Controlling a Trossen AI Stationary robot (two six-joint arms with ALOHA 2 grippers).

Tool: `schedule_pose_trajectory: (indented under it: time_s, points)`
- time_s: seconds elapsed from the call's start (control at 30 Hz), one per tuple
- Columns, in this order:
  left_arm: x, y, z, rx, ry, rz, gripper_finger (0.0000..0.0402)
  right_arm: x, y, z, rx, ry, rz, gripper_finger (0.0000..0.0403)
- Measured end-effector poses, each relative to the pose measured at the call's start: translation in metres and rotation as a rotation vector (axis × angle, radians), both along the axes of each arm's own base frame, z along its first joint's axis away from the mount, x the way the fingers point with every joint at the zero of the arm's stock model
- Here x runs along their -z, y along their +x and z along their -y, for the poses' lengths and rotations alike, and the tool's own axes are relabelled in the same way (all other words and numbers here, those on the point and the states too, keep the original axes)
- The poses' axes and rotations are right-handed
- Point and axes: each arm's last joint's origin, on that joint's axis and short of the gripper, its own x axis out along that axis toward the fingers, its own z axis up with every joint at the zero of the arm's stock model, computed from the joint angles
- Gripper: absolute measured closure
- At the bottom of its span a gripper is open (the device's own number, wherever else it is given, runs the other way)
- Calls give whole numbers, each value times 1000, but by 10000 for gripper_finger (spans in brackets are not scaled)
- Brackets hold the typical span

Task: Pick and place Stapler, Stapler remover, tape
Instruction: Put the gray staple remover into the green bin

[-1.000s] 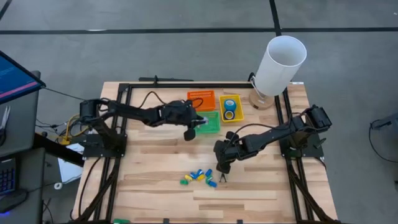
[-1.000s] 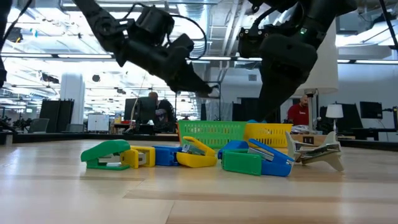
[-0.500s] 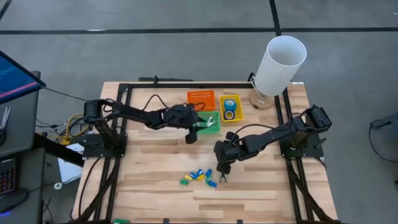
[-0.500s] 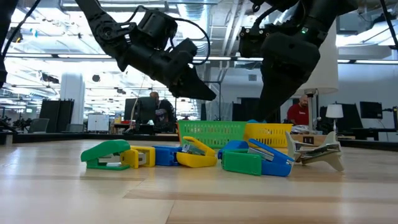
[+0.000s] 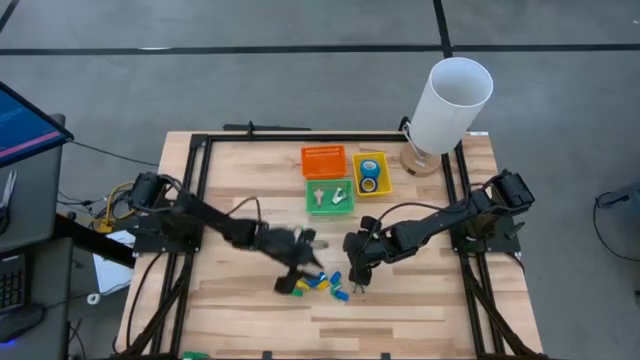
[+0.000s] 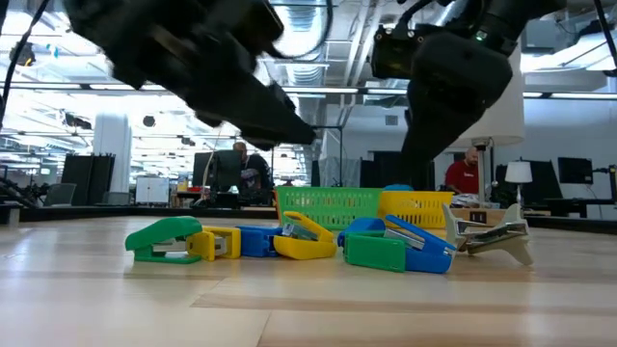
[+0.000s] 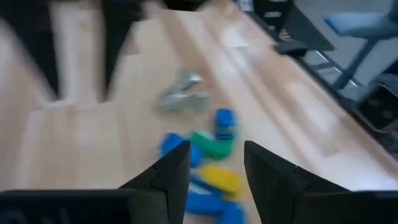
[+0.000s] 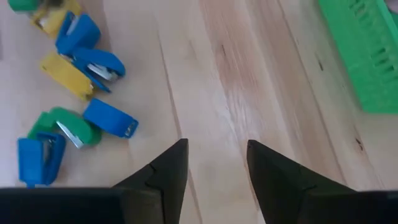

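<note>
Several small staplers, blue, yellow and green, lie in a heap on the wooden table; they also show in the low view. A silver stapler remover lies at the heap's right end and shows in the left wrist view. My left gripper hangs open and empty just above the heap's left part, with the staplers showing between its fingers. My right gripper is open and empty right of the heap. Two blue tape rolls lie in the yellow basket.
A green basket holding pale stapler removers, an orange basket and the yellow basket stand in the table's far middle. A tall white cylinder stands at the far right. Bare wood lies on the near side of the heap.
My left gripper has swung from over the green basket toward the table's near edge and down, and now hangs over the stapler heap. The staplers have kept still.
</note>
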Motion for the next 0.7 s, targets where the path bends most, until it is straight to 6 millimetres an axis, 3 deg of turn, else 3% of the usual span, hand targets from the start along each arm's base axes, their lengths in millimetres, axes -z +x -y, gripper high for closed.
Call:
schedule_pose_trajectory:
  time_s: [0.2,0.47,0.7]
  points:
    - [-2,-15,34,-52,116,13,262,-3,5,-2,-43,-4,52,249]
    - [-35,-38,24,-138,178,5,262,-4,7,-3,-49,9,80,249]
    - [-37,-85,9,-123,137,-31,262,-3,3,-14,-152,146,23,249]
